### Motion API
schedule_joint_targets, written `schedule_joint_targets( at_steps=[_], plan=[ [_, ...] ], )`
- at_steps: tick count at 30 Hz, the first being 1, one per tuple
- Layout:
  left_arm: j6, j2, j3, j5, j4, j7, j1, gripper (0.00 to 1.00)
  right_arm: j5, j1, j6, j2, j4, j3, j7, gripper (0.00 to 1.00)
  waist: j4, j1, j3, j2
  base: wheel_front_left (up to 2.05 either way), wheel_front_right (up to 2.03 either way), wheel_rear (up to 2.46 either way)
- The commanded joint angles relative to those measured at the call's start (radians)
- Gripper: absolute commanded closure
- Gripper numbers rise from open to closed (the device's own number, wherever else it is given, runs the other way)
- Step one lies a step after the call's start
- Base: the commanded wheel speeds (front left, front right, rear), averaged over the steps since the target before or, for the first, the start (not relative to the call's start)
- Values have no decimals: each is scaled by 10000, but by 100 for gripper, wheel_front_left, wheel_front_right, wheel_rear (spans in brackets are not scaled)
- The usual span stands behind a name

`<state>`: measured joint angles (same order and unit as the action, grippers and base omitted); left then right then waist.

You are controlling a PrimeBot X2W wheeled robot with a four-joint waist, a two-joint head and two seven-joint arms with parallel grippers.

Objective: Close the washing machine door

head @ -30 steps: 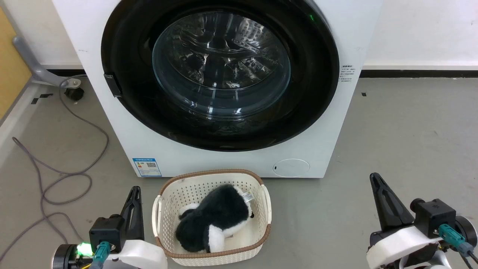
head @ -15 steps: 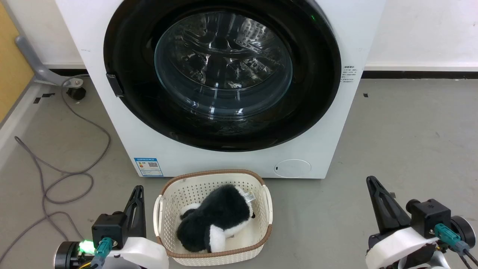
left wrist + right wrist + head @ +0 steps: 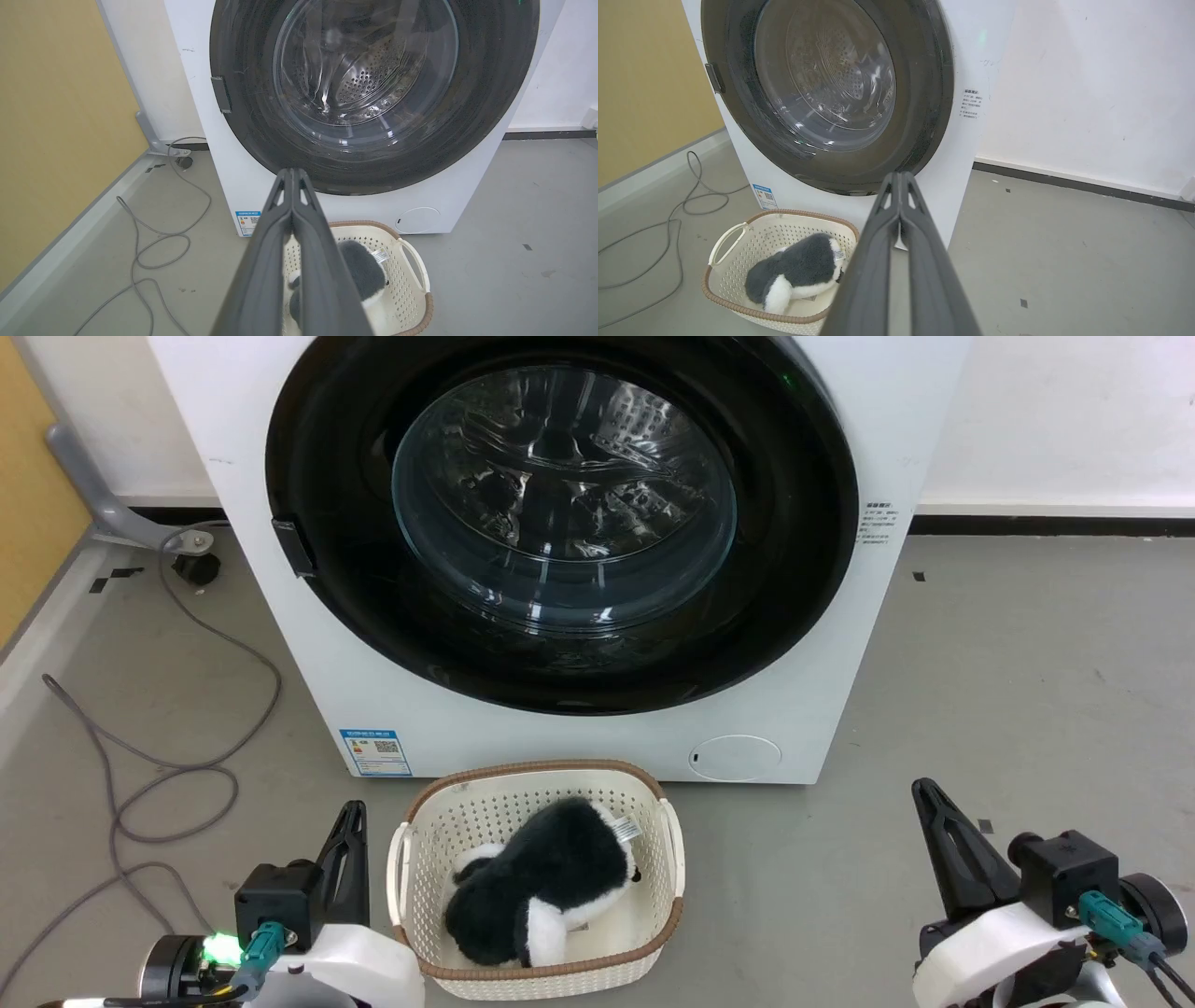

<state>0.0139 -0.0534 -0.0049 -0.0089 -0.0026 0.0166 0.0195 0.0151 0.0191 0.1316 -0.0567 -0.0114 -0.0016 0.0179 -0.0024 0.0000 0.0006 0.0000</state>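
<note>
Against the white front of the washing machine (image 3: 579,747), the washing machine door (image 3: 560,523) lies flat: its black ring sits flush all round in the head view and both wrist views, with no gap at the small black tab (image 3: 294,546) on its left edge. Judged: closing is done or all but done. Whether the latch has actually caught cannot be read from these angles, so a confirming push may be what is left. The machine stands on the grey floor at the back wall. A cream basket (image 3: 541,766) holding a black-and-white plush toy (image 3: 541,877) sits just before its lower front edge, and a grey cable (image 3: 276,674) trails toward the floor's left edge. Left gripper (image 3: 350,817): low at the near left of the floor, just beside the basket's left rim, fingers pressed together, empty, pointing at the machine, well apart from the door. Right gripper (image 3: 929,798): near right corner, likewise pressed together and empty, touching nothing
</note>
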Motion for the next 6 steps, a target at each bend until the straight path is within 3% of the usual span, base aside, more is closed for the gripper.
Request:
schedule_joint_targets(
  at_steps=[1,6],
  plan=[
    [-66,17,40,77,22,-62,-172,100,-93,-178,-9,62,82,11,-75,100,3,0,-1,0,0,0,0],
    [-139,32,49,89,26,-165,-195,100,-150,-191,-9,64,114,16,-179,100,24,0,-6,0,0,0,0]
  ],
)
